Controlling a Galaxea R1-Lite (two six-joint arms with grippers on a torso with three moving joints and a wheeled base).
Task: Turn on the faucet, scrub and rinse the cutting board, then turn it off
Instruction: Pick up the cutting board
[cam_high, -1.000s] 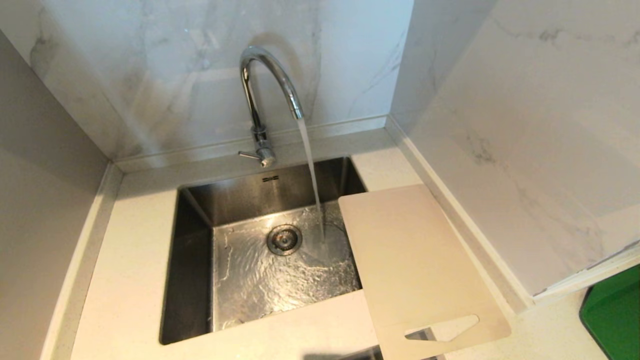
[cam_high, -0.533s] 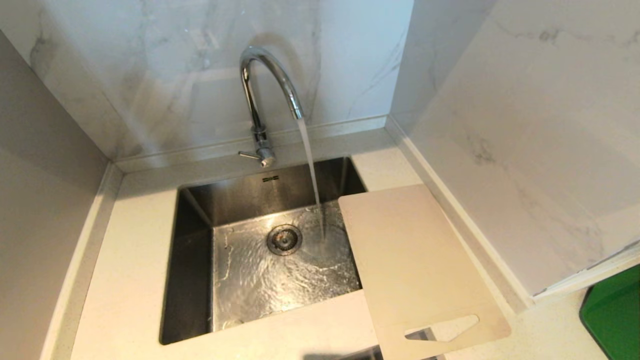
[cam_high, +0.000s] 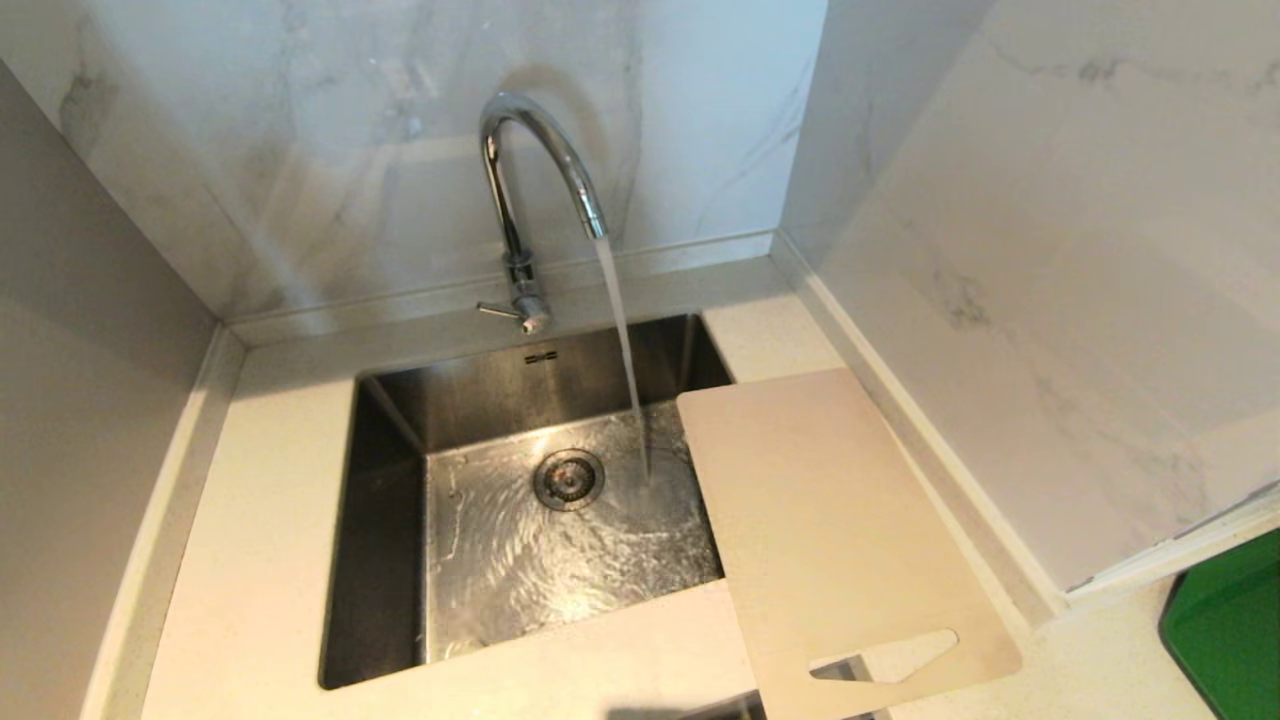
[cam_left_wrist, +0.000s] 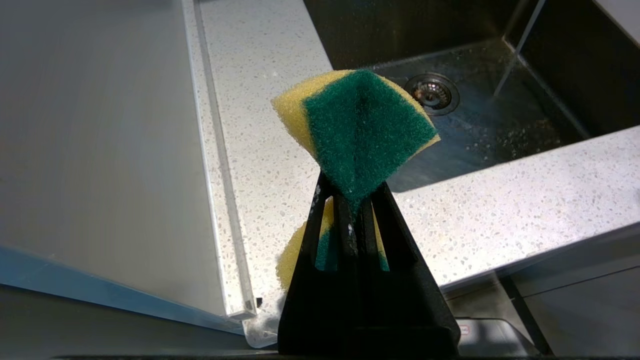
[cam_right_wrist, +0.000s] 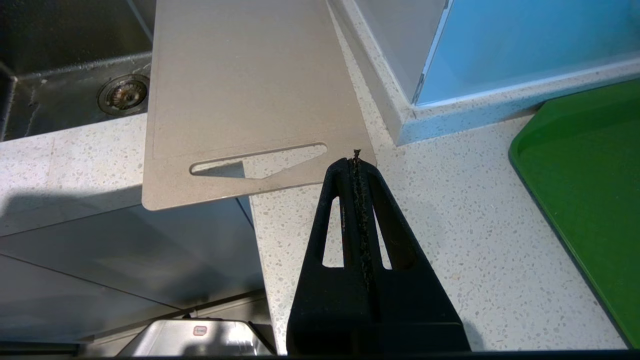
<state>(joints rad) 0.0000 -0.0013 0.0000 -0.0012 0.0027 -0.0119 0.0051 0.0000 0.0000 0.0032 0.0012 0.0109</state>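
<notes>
Nothing has been moved since before. Water is poured from the faucet (cam_high: 535, 190) into the sink (cam_high: 385, 540). A sponge (cam_left_wrist: 357, 135) is squeezed by the left tool (cam_left_wrist: 354, 192). The right tool (cam_right_wrist: 356, 162) is closed and empty, near the cutting board (cam_high: 830, 520).

Yellow-green sponge (cam_left_wrist: 357, 132), cream cutting board (cam_high: 835, 520)

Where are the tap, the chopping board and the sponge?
faucet (cam_high: 540, 130), head view, arched spout.
cutting board (cam_high: 830, 520), head view, flat middle.
sponge (cam_left_wrist: 360, 130), left wrist view, green scouring face.
</notes>
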